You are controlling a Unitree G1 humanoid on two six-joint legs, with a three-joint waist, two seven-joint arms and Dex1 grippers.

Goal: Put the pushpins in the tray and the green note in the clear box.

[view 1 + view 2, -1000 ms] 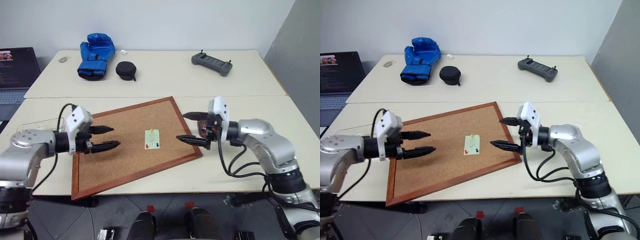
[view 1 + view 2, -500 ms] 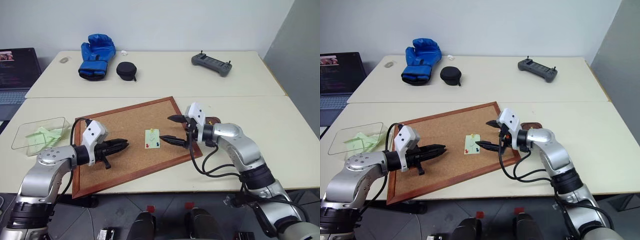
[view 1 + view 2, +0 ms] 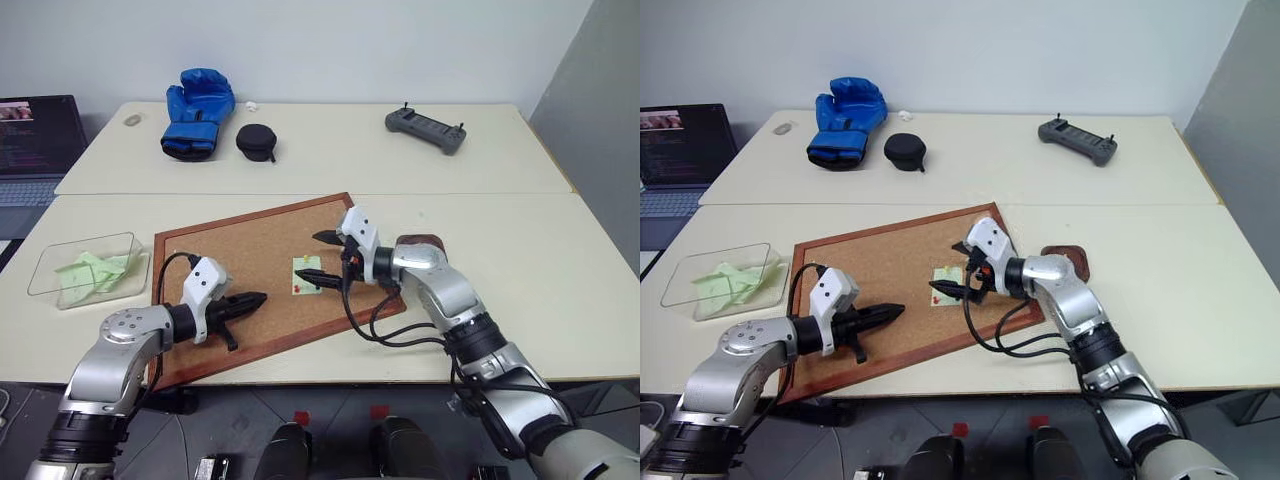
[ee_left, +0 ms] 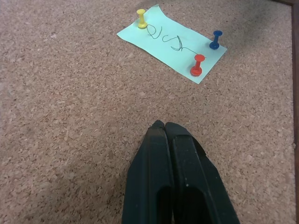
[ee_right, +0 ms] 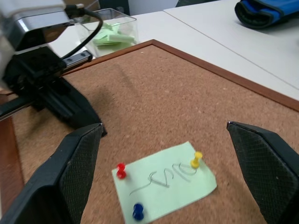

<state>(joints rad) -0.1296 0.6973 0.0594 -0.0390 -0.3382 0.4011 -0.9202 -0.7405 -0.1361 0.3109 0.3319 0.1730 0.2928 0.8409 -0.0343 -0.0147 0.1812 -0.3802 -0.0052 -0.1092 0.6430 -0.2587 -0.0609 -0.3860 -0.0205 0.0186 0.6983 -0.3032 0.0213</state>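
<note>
Showing the cork board [image 3: 262, 268] on the table [image 3: 560, 260]: the green note [image 4: 172, 43] is fixed to it by three pushpins [image 4: 196, 65], red, yellow and blue. The left gripper [image 4: 164, 127], fingers pressed together and holding nothing, lies low over the cork, near the note but apart from it. The right gripper [image 5: 163, 133], fingers spread wide, straddles the note just above it without touching. The tray [image 3: 424, 243] sits behind the right arm, just beside the board's right corner. The clear box [image 3: 88, 268], holding green slips, stands left of the board.
</note>
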